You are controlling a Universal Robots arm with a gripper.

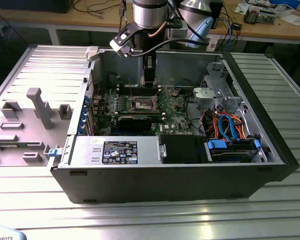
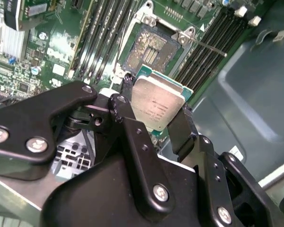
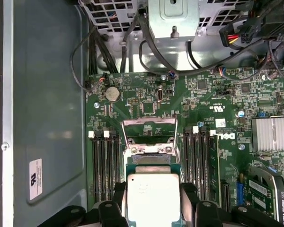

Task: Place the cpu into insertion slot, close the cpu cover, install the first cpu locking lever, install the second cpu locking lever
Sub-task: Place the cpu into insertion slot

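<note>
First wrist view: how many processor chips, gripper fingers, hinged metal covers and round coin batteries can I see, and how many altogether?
processor chip, held between the fingers: 1
gripper fingers: 2
hinged metal cover, standing open: 1
coin battery: 1
Total: 5

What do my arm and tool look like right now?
The arm is built of rounded grey metal cylinders, with a brown cable looping beside the wrist. The tool is matte black, with angular linked fingers fastened by silver screws.
</note>
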